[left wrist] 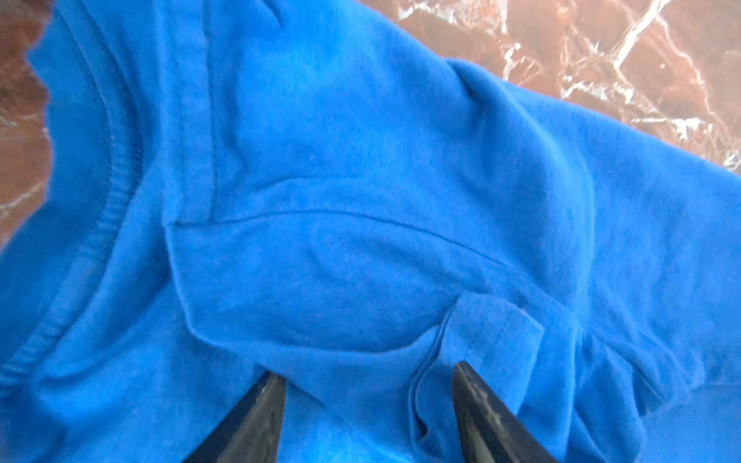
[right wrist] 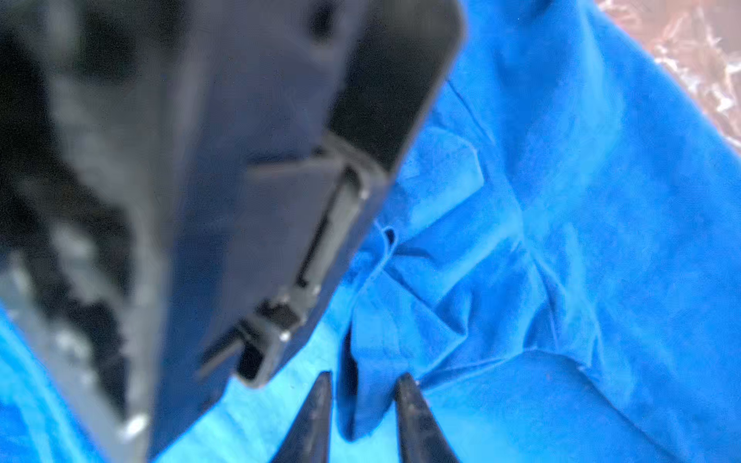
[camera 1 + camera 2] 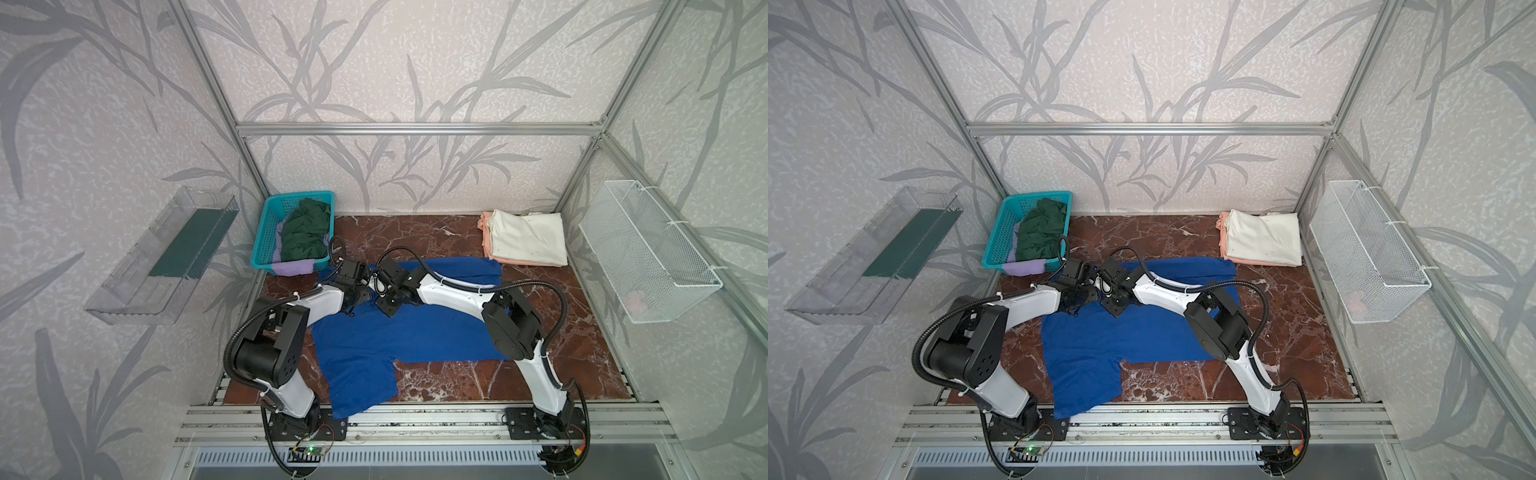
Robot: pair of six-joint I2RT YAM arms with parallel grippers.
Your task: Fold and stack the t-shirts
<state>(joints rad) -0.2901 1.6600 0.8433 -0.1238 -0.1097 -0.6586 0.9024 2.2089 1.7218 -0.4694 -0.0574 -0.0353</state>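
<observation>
Marble-look table (image 3: 436,237), red-brown, alu frame, leaf-print walls round it. Contents as seen from the near rail:

Item 1: blue tee (image 3: 399,332). Posn: ctr of table, spread mostly flat, no print showing. One flap, prob. a sleeve, hangs over the near edge. The far-left part by the collar is rumpled, and both arms meet there.

Item 2: left gripper (image 1: 367,385). Jaws wide apart, tips down at the cloth, straddling a small turned-up hem flap. Nothing pinched.

Item 3: right gripper (image 2: 363,401). Jaws narrow w/ a pleat of blue cloth caught between them, which reads as a pinch. The left arm's head sits just beside it and crowds the wrist view.

Item 4: basket (image 3: 259,245), back left. Green tee (image 3: 305,237) heaped on top, lavender tee (image 3: 293,268) showing at the near wall. Both unfolded.

Item 5: stack, back right. Cream tee (image 3: 528,241) folded on peach tee (image 3: 487,245).

Step in hand, my guess: taking hold of the shoulder edge for a fold. Notes for doing it well:
- Left jaws should close on the hem flap's edge, not on a bunched wad.
- Both grips belong on the same edge line, far enough apart that the heads don't knock.
- Lift low and together, cloth taut betw. them, so the crease lands straight.
- Go slow — the overhanging flap may drag the tee askew.
</observation>
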